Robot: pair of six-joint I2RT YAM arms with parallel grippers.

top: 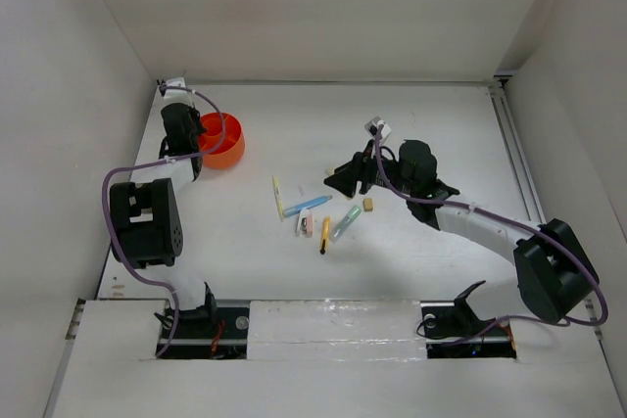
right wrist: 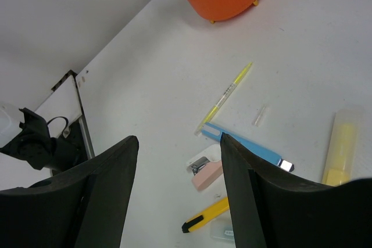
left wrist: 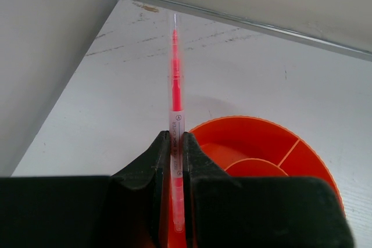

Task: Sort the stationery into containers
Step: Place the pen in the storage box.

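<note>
While the left gripper point(left wrist: 176, 143) pinched a pink pen point(left wrist: 175, 68) over the orange tub point(left wrist: 261, 127), not yet dropped in, the right gripper point(right wrist: 177, 140) hung with jaws apart above the yellow pen point(right wrist: 229, 93), blue pen point(right wrist: 244, 146) and other pieces, all unsorted, well apart from the tub.

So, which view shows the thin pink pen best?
The left wrist view: the thin pink pen is clamped in the left gripper, close up. In the top external view the left arm hides it; the right wrist view misses it.
</note>
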